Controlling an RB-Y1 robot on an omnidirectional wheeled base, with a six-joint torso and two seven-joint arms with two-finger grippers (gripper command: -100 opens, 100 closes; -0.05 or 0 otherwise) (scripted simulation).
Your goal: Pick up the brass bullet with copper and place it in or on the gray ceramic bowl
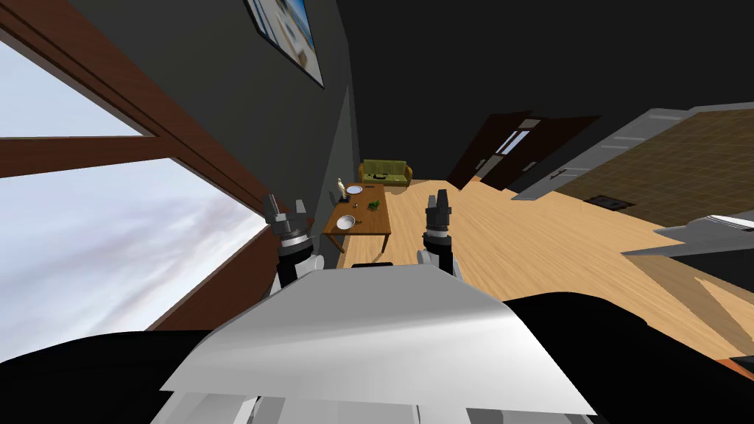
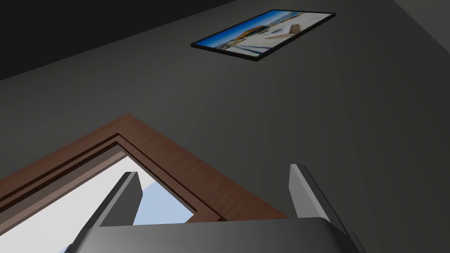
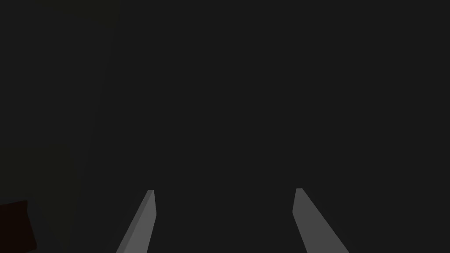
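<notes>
The robot is at the approach step: it stands well apart from the wooden table (image 1: 372,221) that sits against the dark wall, with a green sofa (image 1: 385,172) beyond it, and no reach has begun. The head view carries what matters for the task. On the near end of the table lies a pale bowl (image 1: 346,222), and a tiny dark speck (image 1: 358,221) just beside it may be the bullet, though it is too small to tell. Farther along the top are a small green thing (image 1: 374,205) and a second pale round dish (image 1: 354,190). That view also shows the left gripper (image 1: 286,205) and the right gripper (image 1: 437,197) raised in front of the chest, but not how their fingers are set. The wrist views supply that. The left gripper (image 2: 215,195) has its two fingers spread wide with nothing between them, and the right gripper (image 3: 224,215) is likewise spread and empty, facing a flat dark surface. The next move probably calls for driving the base up to the near end of the table, then lowering one hand until the speck can be identified before any grasp.
</notes>
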